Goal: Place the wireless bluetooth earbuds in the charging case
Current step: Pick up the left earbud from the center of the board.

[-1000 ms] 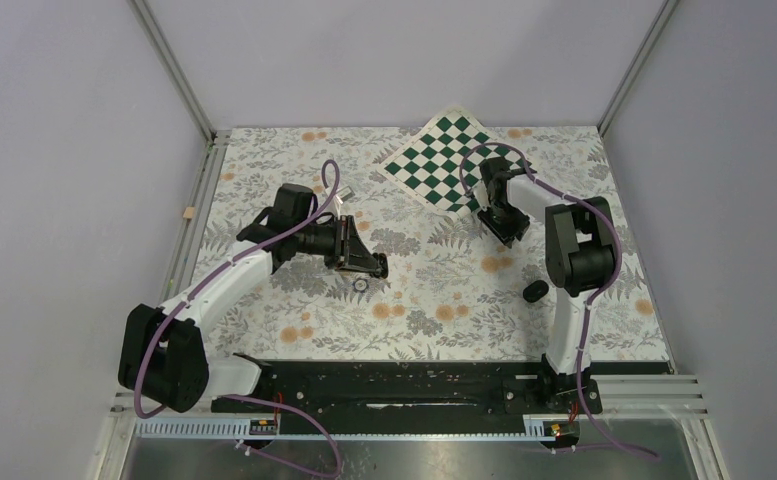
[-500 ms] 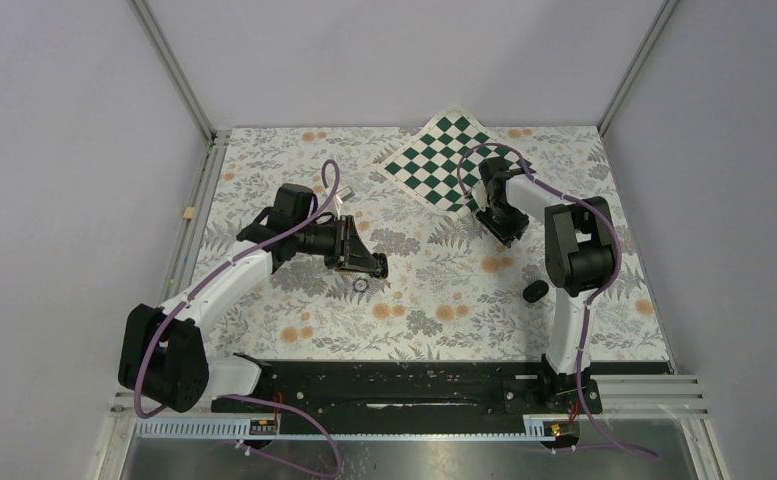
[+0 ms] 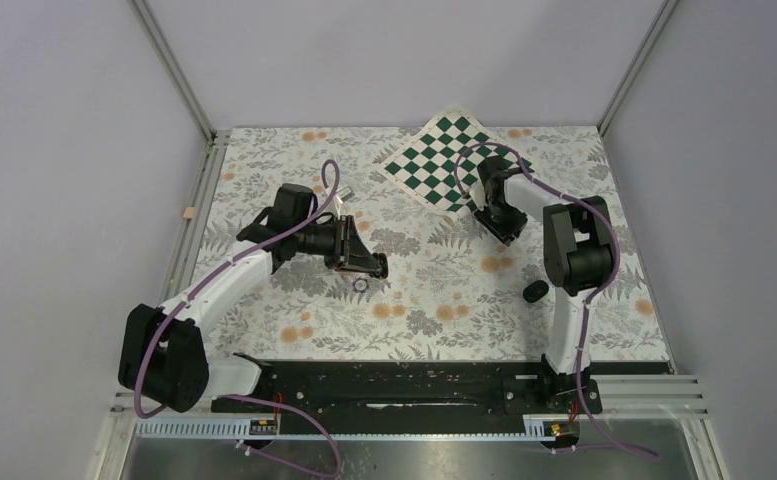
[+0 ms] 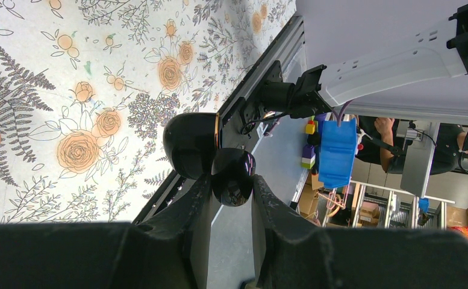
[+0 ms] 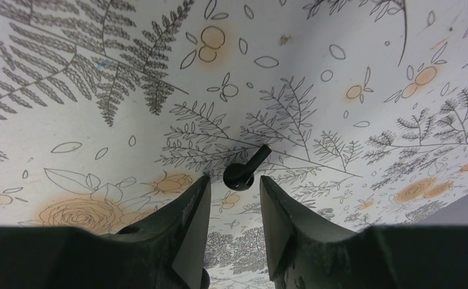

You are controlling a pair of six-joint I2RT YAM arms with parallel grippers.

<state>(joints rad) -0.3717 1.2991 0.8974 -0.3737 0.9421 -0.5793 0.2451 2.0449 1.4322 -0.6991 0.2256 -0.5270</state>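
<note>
Black and shiny, the charging case [image 4: 189, 144] is in the left gripper [image 4: 231, 186]. The two fingers are squeezed tight on one half of it. The other half sticks out to the side, joined by a thin gold line, so the case looks open. It is held up over the middle of the table [image 3: 434, 300], a little to the left. I think it is held that way so the open side is easy to reach and the case cannot slide away when something is pushed in. A small dark ring [image 3: 360, 284] lies on the table just beside that gripper. It is not part of the job.

One earbud [image 5: 242, 173] lies flat on the table to the right of the middle. It is close to the near edge of the green checked cloth [image 3: 434, 165]. It is a tiny black blob with a short stick on it.

The right gripper [image 5: 234, 179] hangs low over it. Its fingers are about a third of the way apart and hold nothing. One finger is on each side of the round end of the bud. I think they are set like that so a small squeeze will pinch it.

The bud is very small and smooth, so it could slip or flip out. I cannot see the second bud for sure.
</note>
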